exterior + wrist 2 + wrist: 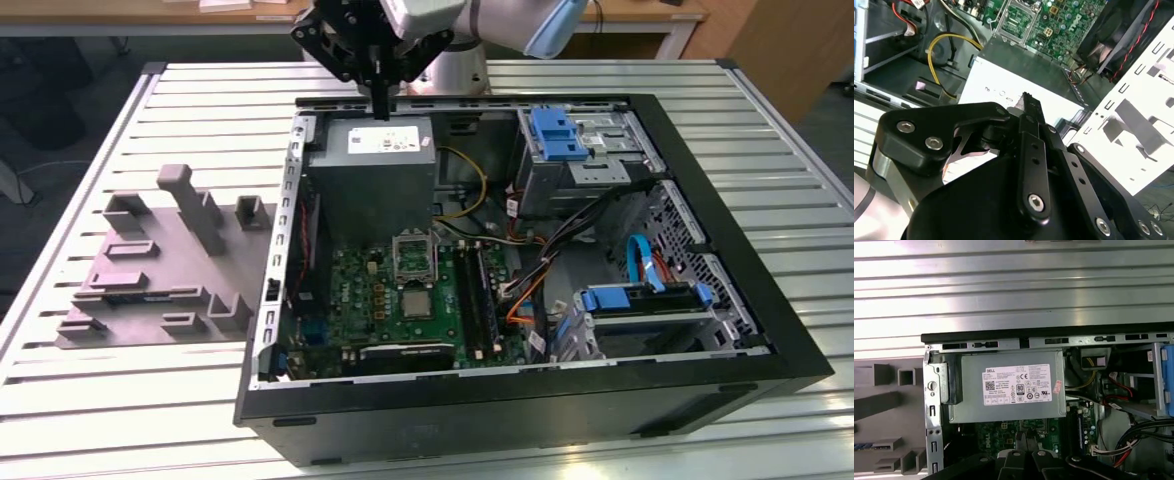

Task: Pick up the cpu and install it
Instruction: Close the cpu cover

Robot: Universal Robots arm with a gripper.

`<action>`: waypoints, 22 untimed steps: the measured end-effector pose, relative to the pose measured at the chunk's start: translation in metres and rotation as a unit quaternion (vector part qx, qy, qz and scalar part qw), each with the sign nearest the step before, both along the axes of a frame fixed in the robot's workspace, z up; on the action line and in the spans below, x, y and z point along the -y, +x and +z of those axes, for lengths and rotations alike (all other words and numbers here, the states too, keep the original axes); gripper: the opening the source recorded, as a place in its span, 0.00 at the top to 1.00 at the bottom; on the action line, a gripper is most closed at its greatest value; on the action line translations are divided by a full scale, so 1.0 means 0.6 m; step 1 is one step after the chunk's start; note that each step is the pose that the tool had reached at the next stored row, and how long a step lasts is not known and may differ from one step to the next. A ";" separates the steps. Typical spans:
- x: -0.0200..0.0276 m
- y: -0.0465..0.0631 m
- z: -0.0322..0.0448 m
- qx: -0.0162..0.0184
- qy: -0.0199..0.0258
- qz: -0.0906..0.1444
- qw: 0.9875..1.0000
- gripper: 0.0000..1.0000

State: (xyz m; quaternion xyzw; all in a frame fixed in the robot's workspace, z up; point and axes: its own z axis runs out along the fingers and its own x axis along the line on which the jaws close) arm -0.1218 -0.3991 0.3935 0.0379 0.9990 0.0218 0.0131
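Above the power supply [380, 175], at its edge nearest the case wall, the gripper [382, 108] hangs with its two fingers pressed together and nothing between them. It has open air on all sides, and its tip is just clear of the power supply's labelled top. The second wrist view shows the fingertips [1021, 439] closed over that same grey box.

The cpu [418, 303] lies flat on the green board [360, 290], on the far side of the metal socket frame [412, 250] from the power supply, and well apart from the gripper. The frame sits between the cpu and the power supply, just beside both.

One open computer case [534, 410] holds the power supply, with a black rim walling it in on three sides. One grey moulded tray [147, 290] rests on the slatted table [134, 400], beside the case wall that runs along the power supply's flank. Bare slats lie around the tray.

Two blue-handled brackets show, one [558, 132] across a cable gap from the power supply and the other [643, 297] farther off. One yellow cable [939, 55] loops next to the power supply.
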 end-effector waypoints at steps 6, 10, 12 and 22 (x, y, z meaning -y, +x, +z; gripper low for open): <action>-0.0003 0.000 0.000 0.000 0.000 0.000 1.000 0.89; -0.0004 -0.001 0.000 0.000 0.000 0.000 1.000 0.89; -0.0004 -0.001 0.000 0.000 0.000 0.000 1.000 0.89; 0.0217 -0.002 -0.006 0.000 0.000 0.000 1.000 0.89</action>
